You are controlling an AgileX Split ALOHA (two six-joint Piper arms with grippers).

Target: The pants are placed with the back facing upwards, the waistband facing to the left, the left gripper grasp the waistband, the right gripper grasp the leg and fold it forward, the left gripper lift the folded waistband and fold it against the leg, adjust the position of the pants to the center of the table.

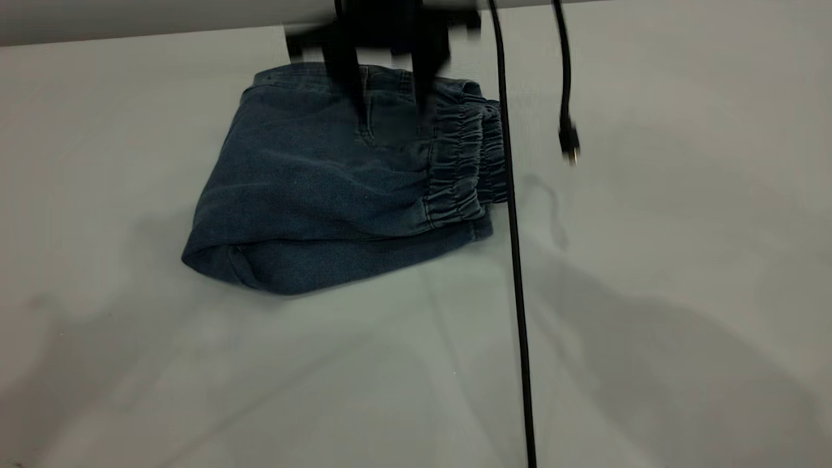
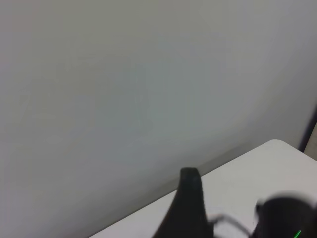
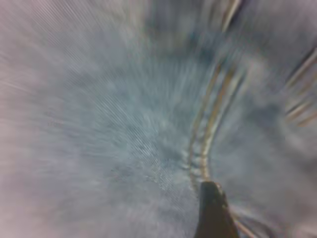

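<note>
The blue denim pants [image 1: 325,188] lie folded into a compact bundle at the back of the white table [image 1: 650,292]. The ruched waistband [image 1: 465,159] rests on top, at the bundle's right end. My right gripper [image 1: 390,104] reaches in from the far edge, its two black fingers spread apart and moving above the bundle's back part beside the waistband. Its wrist view is filled with blurred denim and stitched seams [image 3: 208,134], with one finger [image 3: 213,210] showing. The left wrist view shows one black finger [image 2: 190,198] over a table corner [image 2: 267,163], facing a bare wall, away from the pants.
A black cable [image 1: 513,227] hangs down across the view just right of the waistband. A second, shorter cable ends in a plug [image 1: 569,140] in the air further right. Bare tabletop lies in front of and on both sides of the pants.
</note>
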